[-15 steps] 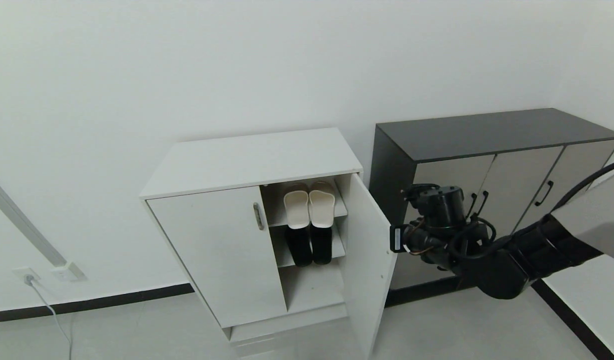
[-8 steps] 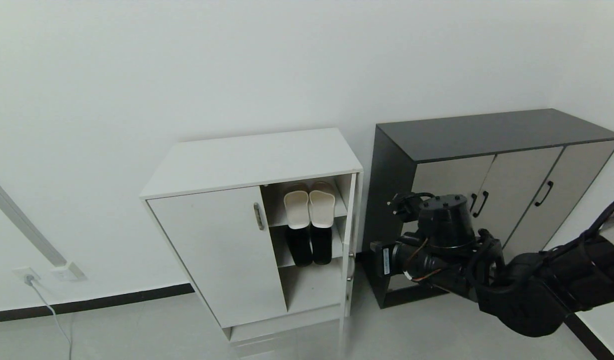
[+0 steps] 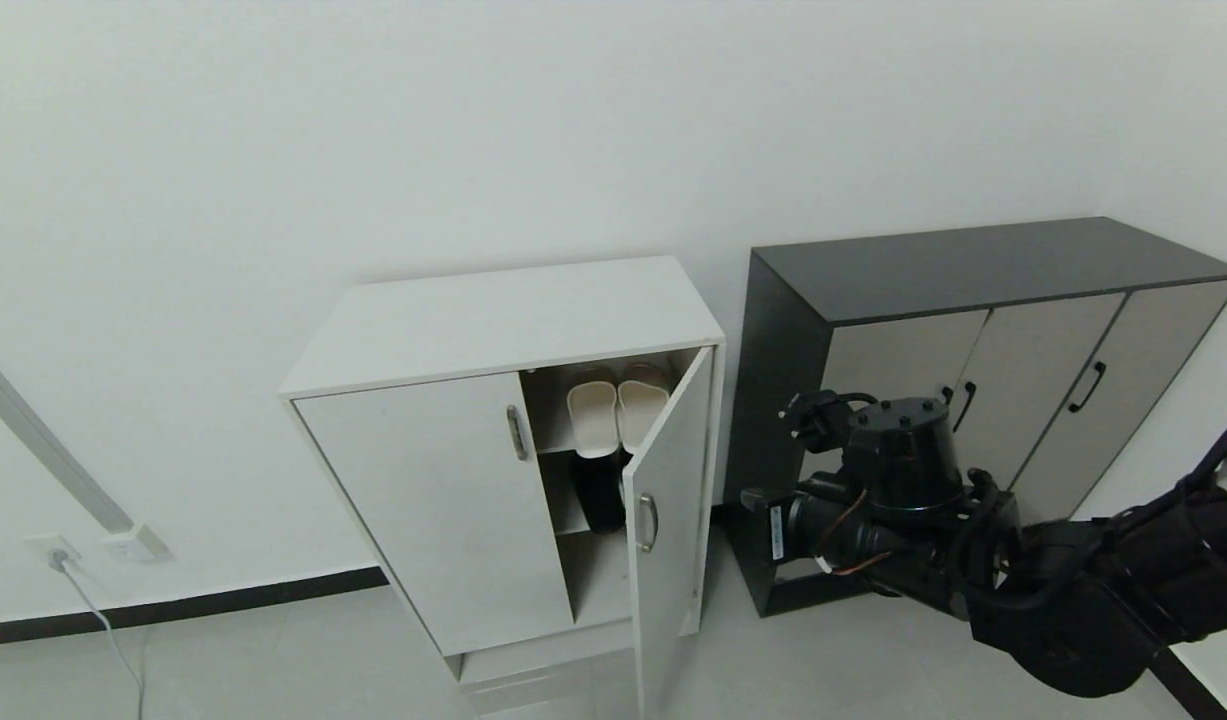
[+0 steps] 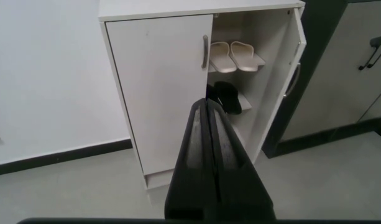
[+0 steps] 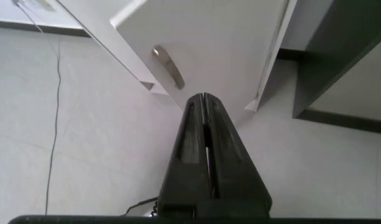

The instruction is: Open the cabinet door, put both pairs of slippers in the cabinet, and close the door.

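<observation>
Against white wall (image 3: 373, 130), one white cabinet (image 3: 493, 320) with two doors: left door (image 3: 433, 500) shut, right door (image 3: 663, 500) ajar. Inside, two slipper pairs: white pair (image 3: 613, 415) on upper shelf, black pair (image 3: 595, 495) below. Jaws pressed together on left gripper (image 4: 206, 102) and right gripper (image 5: 204, 98), latter near right door.

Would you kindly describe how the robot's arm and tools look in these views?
The right arm is glossy black, with a round screw-studded cap, looping black cables, thin orange and white wires and a small white label. The left tool and right tool are each black wedges, tapering to a narrow tip with a thin seam down the middle.
</observation>
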